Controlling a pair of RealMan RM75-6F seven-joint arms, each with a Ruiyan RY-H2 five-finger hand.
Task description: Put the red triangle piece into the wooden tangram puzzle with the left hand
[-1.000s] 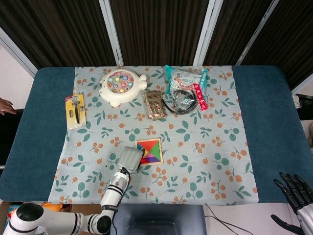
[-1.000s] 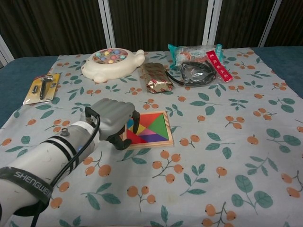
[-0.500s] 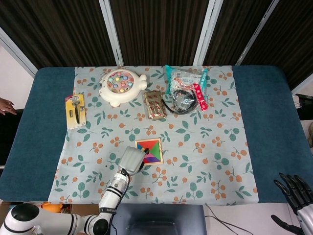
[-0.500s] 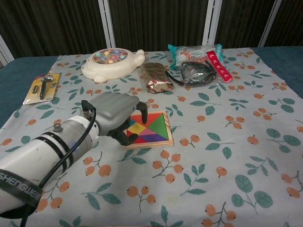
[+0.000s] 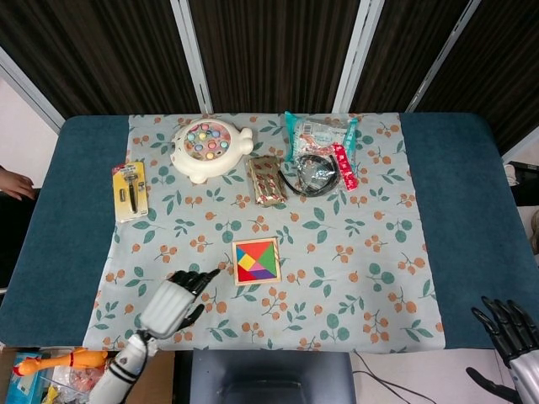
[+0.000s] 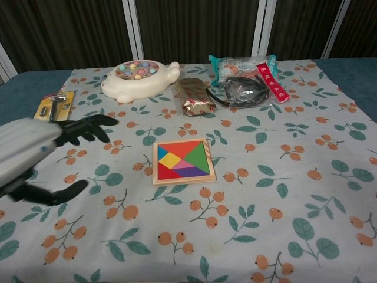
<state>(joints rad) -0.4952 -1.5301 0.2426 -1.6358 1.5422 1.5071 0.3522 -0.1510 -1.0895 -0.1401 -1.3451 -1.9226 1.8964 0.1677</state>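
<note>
The wooden tangram puzzle (image 5: 257, 261) (image 6: 183, 160) lies flat on the floral cloth, its frame filled with coloured pieces. A red triangle piece (image 6: 166, 171) sits inside it at the near left corner. My left hand (image 5: 173, 302) (image 6: 56, 144) hovers off to the left of the puzzle, fingers spread and holding nothing; it is blurred in the chest view. My right hand (image 5: 509, 330) shows only at the lower right edge of the head view, past the table, fingers apart and empty.
At the back of the cloth stand a round fishing-game toy (image 5: 208, 148), a gold packet (image 5: 265, 180), a black cable (image 5: 308, 177) and snack packs (image 5: 320, 131). A yellow carded tool (image 5: 130, 190) lies at the left. Blue table edges (image 5: 455, 210) flank the cloth.
My left hand has lifted off the puzzle's left edge and pulled back to the left and toward me, opening its fingers. The puzzle is now fully uncovered.
</note>
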